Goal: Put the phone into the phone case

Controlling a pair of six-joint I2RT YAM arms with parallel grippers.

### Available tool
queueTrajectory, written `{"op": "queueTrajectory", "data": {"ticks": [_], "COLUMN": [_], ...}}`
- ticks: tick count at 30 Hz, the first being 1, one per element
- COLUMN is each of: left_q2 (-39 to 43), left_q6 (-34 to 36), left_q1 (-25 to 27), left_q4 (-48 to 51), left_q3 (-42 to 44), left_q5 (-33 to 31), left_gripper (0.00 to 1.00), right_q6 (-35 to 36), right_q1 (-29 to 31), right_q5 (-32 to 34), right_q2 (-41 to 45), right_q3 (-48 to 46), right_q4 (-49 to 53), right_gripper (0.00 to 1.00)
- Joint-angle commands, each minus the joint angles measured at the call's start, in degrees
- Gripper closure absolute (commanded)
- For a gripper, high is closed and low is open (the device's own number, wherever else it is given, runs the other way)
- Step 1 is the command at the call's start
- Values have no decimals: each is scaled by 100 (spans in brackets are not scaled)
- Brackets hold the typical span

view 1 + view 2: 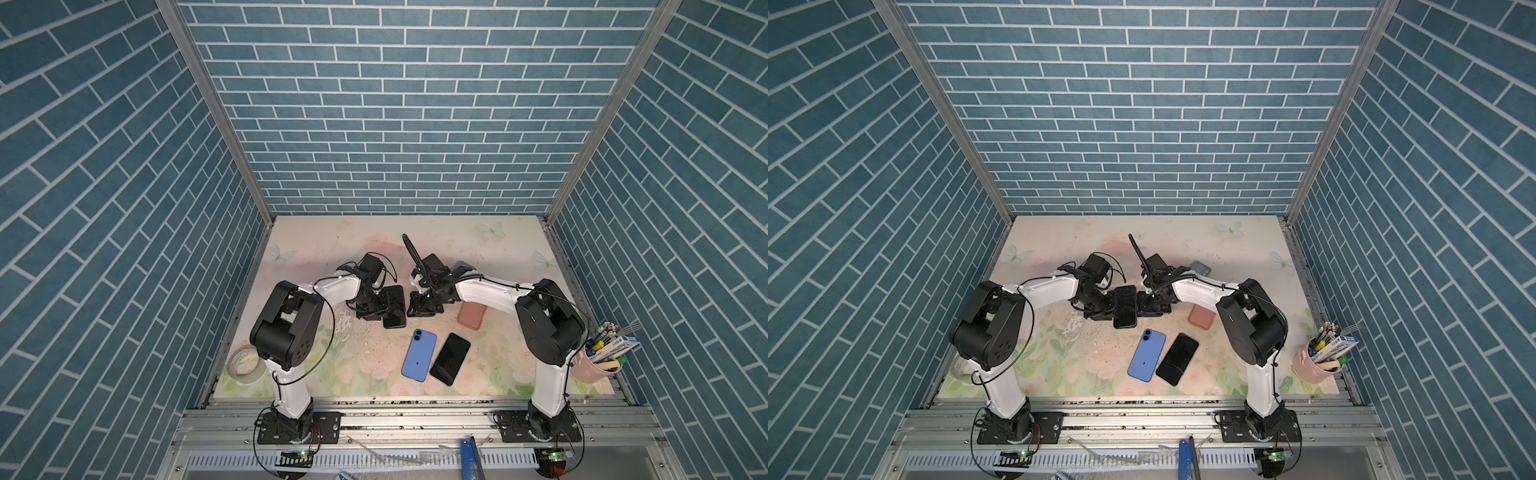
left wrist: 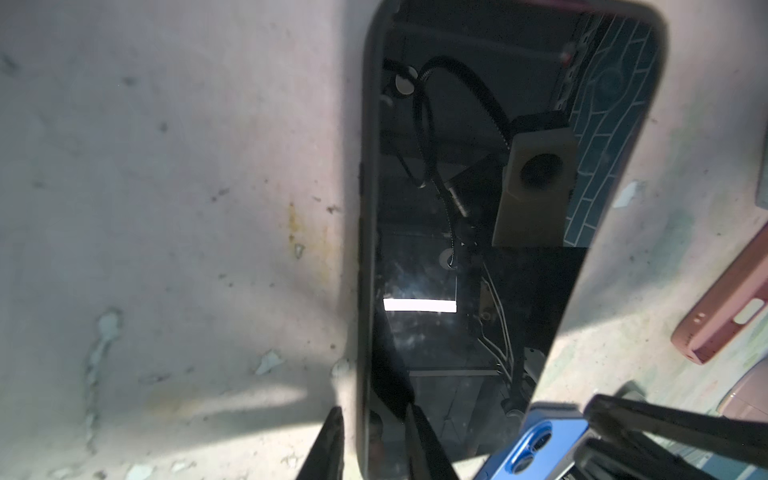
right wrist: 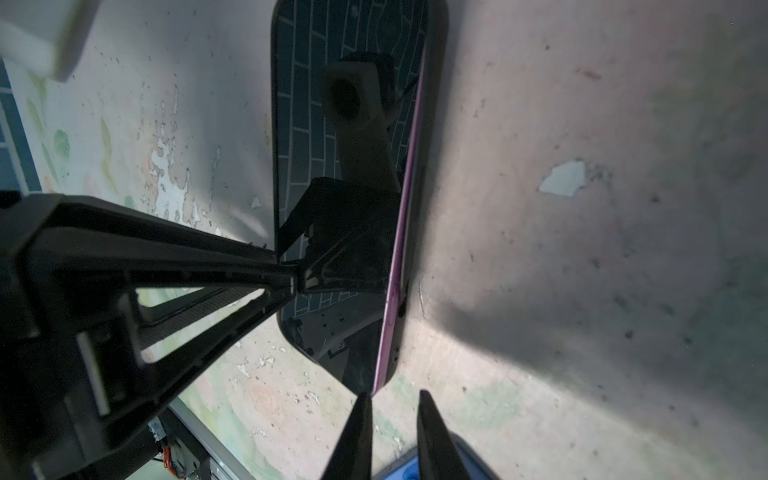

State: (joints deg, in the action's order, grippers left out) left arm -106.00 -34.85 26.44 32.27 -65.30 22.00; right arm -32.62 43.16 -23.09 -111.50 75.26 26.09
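Blue brick-patterned walls (image 1: 374,124) enclose a worn floral surface (image 1: 332,249). Near its middle is the phone (image 1: 394,306), screen up in a dark phone case (image 3: 432,145). Its long axis runs from the near side toward the far side, and one purple edge shows. The left end effector (image 2: 374,436) pinches its long edge. The right end effector (image 3: 395,432) is narrowly parted at a corner; I cannot tell whether it grips.

High top views look down; close wrist views share the phone (image 2: 457,332).
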Motion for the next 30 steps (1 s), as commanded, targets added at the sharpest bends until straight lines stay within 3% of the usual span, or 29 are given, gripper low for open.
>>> {"op": "queueTrajectory", "data": {"ticks": [1,12,17,30], "left_q2": [-156,-210,-246,-360], "left_q6": [46,-72,-145,-329], "left_q1": [17,16,15,17], "left_q4": [67,-270,-433,-799], "left_q3": [20,403,505,689], "left_q5": [-36,226,332,512], "left_gripper": [72,72,72,72], "right_q6": [-84,-363,-275,-801], "right_q1": [76,617,835,1221], "right_q5": [-98,573,858,364], "right_q2": [-299,-748,-1065,-1982], "right_q3": [164,405,706,392], "right_q4": [-2,314,945,662], "right_gripper": [80,93,97,97]}}
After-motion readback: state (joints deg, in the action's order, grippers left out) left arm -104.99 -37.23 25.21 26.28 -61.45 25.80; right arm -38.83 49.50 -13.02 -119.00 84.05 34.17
